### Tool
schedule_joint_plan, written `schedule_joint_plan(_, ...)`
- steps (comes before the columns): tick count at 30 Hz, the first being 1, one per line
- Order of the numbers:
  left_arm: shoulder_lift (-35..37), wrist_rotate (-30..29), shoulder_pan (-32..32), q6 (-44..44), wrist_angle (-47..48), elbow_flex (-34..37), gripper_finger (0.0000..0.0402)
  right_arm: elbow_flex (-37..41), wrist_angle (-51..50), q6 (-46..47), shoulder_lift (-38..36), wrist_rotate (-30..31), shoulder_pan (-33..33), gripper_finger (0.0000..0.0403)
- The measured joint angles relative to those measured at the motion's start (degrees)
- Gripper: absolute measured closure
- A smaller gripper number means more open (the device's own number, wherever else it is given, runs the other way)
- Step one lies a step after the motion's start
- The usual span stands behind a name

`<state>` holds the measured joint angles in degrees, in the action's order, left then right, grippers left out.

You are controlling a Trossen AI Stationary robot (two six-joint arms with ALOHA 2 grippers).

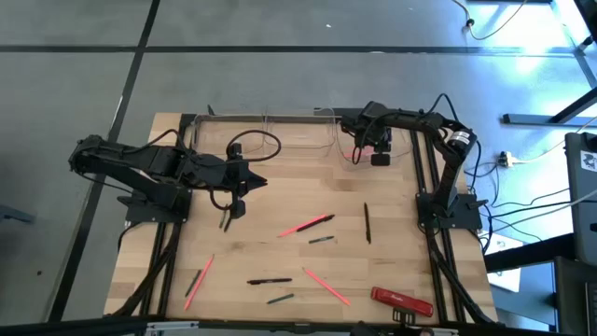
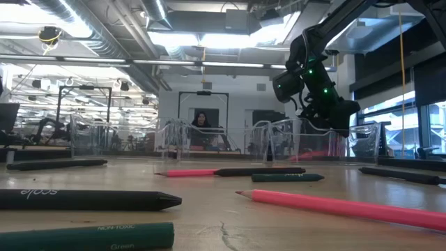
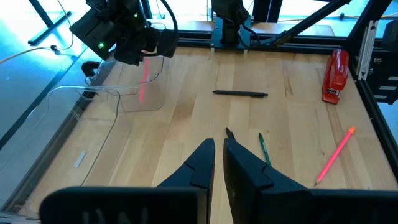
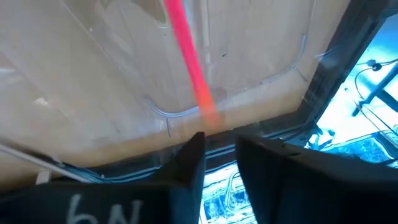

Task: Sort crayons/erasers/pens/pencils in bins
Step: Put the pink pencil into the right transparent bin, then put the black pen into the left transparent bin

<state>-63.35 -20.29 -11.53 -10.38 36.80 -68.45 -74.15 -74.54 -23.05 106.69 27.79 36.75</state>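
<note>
One pink pencil [image 4: 189, 59] is let go by the right gripper [image 1: 359, 149] over the upper-right bin [image 1: 322, 135]; the left gripper [image 1: 227, 217] is shut and empty.

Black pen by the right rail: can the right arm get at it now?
Probably not yet: the right claw is over the right bin, letting go of a pink pencil. The black pen itself lies unobstructed.

It was an open-plan robotics lab: exposed ceiling ducts [image 2: 104, 28] and strip lights [image 2: 209, 38] ran above the wooden bench [image 1: 280, 201], with more black-framed rigs [image 2: 63, 111] behind it.
</note>
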Motion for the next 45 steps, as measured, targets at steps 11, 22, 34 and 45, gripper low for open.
schedule_joint_plan(11,0.0,0.0,0.0,-0.2,0.0,0.0,0.0374,-0.8,-2.0,4.0,-2.0,5.1,0.0,0.0241)
schedule_joint_plan(22,0.0,0.3,0.0,-1.1,-0.4,0.0,0.0374,-12.8,-5.4,13.6,-15.9,-9.1,-4.7,0.024)
schedule_joint_plan(34,0.0,3.9,-2.3,-12.6,-0.3,0.0,0.0374,-13.8,11.9,14.4,-31.6,-23.3,-22.8,0.024)
schedule_joint_plan(45,-0.8,2.5,-0.5,-39.0,18.4,0.0,0.0388,-13.7,18.2,16.2,-32.1,-23.5,-39.2,0.024)
